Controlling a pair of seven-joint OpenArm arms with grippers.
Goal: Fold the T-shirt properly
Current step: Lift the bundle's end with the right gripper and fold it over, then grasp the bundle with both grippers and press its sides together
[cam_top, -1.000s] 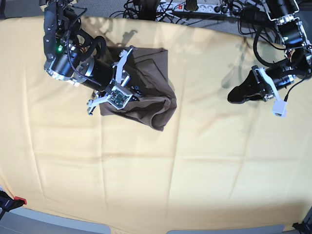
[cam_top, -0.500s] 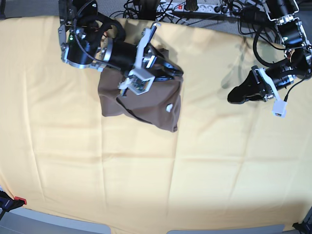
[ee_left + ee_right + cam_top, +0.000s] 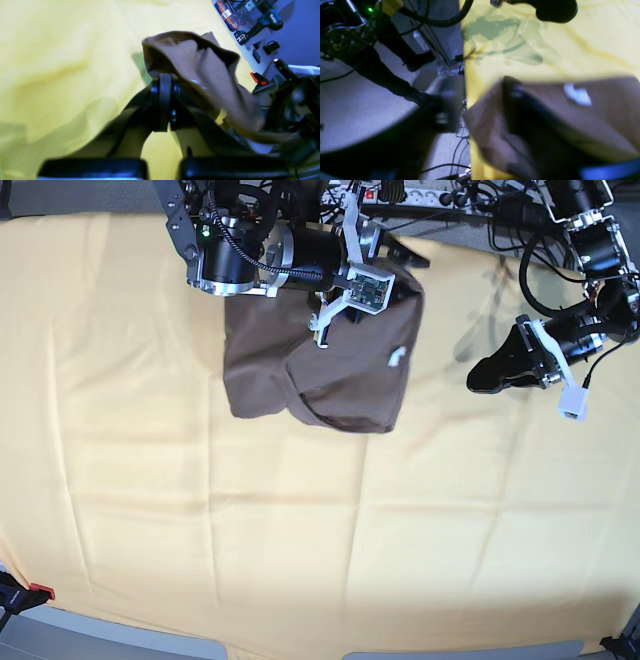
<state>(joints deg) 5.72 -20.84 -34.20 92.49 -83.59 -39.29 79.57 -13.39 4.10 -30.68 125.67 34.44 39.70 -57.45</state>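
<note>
Since earlier, T-shirt (image 3: 330,365) dragged rightward; right end effector (image 3: 400,255) state unclear, left end effector (image 3: 485,375) closed, empty.

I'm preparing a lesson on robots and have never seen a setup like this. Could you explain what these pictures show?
Two robot arms work over a table covered by a pale yellow cloth. One picture looks down from above; the other two come from cameras on each arm's wrist. The brown T-shirt, partly folded, lies near the far edge. The right hand is at the shirt's far corner; whether it grips is unclear. The left hand hangs shut and empty off to the side.
</note>
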